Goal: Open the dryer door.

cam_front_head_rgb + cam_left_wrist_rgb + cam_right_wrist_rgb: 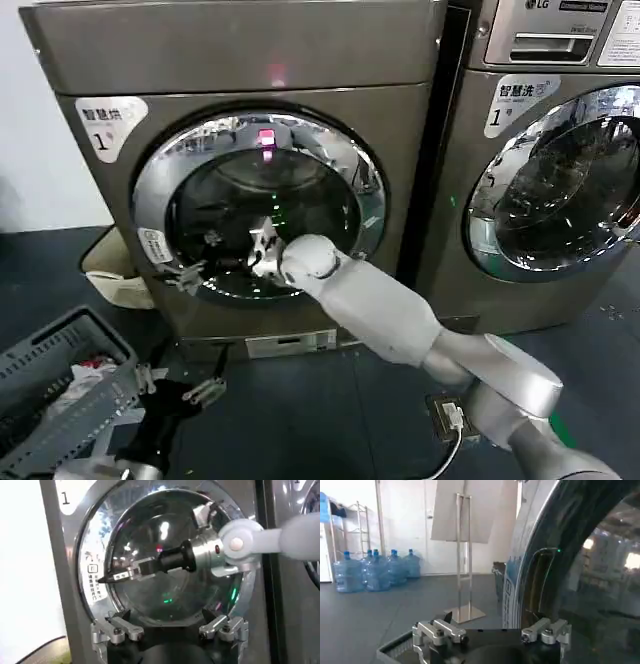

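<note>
Dryer door shut; right gripper apparently touching its left rim.

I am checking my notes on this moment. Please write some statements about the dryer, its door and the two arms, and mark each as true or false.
1. The dryer door is shut against the dryer. True.
2. The right end effector is at the door's left edge, near its chrome ring. True.
3. The left end effector is pressed on the door glass. False: it is low, near the floor in front of the dryer, beside a grey basket.
4. The dryer's sticker shows "2". False: it shows "1".
5. A second machine stands to the dryer's right. True.
</note>
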